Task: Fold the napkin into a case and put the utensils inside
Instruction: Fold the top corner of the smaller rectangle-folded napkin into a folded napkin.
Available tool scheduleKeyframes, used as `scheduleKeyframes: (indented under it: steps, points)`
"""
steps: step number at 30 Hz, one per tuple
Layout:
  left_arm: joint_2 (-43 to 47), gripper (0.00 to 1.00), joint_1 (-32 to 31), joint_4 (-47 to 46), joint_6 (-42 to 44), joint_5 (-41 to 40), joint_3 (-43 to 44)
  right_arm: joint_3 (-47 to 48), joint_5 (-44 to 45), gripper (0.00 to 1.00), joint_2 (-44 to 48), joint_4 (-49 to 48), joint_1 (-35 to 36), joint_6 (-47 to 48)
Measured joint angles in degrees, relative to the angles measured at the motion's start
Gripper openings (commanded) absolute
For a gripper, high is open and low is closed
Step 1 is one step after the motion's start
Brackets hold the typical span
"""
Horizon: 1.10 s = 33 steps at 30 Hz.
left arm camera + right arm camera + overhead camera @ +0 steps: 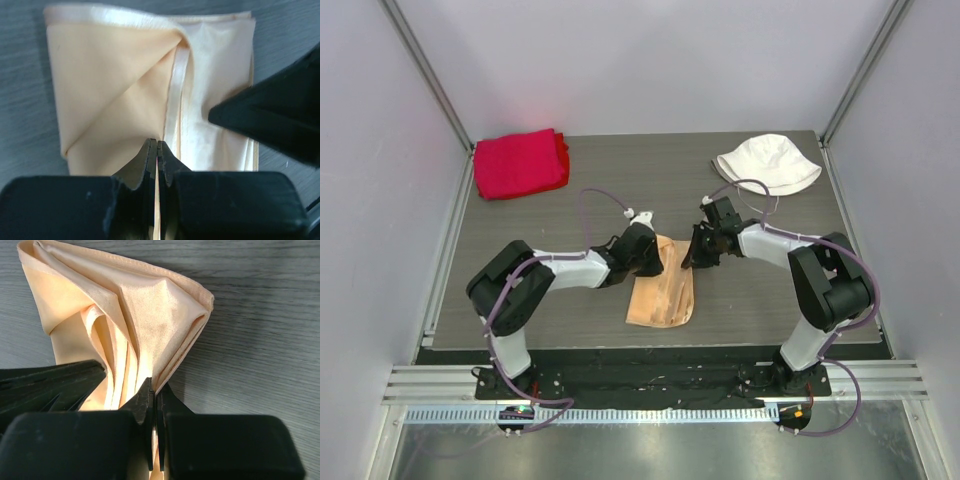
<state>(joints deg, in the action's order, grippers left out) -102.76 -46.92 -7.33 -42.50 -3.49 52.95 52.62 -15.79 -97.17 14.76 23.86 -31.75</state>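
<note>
The peach-tan satin napkin (662,288) lies folded into a broad rectangle on the grey table, between the two arms. My left gripper (653,256) is near the middle of its far half. In the left wrist view its jaws (157,146) are shut, with a thin fold of the napkin (115,90) pinched between them. My right gripper (696,255) is at the far right corner. It (156,388) is shut on the napkin's (150,315) bunched edge, which rises in loose pleats. Each wrist view shows the other gripper close beside: the right one (270,112) and the left one (45,385). The utensils are out of view.
A thick red cloth (520,163) lies at the table's far left corner. A white bucket hat (767,165) sits at the far right corner. Pale walls with metal posts close in the table (570,210) on three sides.
</note>
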Motion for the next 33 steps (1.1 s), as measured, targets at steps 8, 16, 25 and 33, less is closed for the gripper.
scheduleKeyframes:
  steps: [8,16,25,33]
  points:
    - [-5.2,0.05,0.0,-3.5,0.0,0.3,4.2,3.1,0.3,0.02,0.0,2.7,0.1,0.8]
    - [-5.7,0.05,0.0,-5.0,-0.6,0.6,4.2,7.8,1.5,0.05,-0.7,4.8,3.1,1.0]
    - [-5.7,0.05,0.2,-5.1,-0.6,0.8,4.2,9.3,2.4,0.04,-5.3,5.0,3.8,-1.4]
    - [-5.6,0.11,0.5,-4.9,-0.6,1.2,4.1,9.9,3.5,0.01,-6.6,5.1,3.8,-2.5]
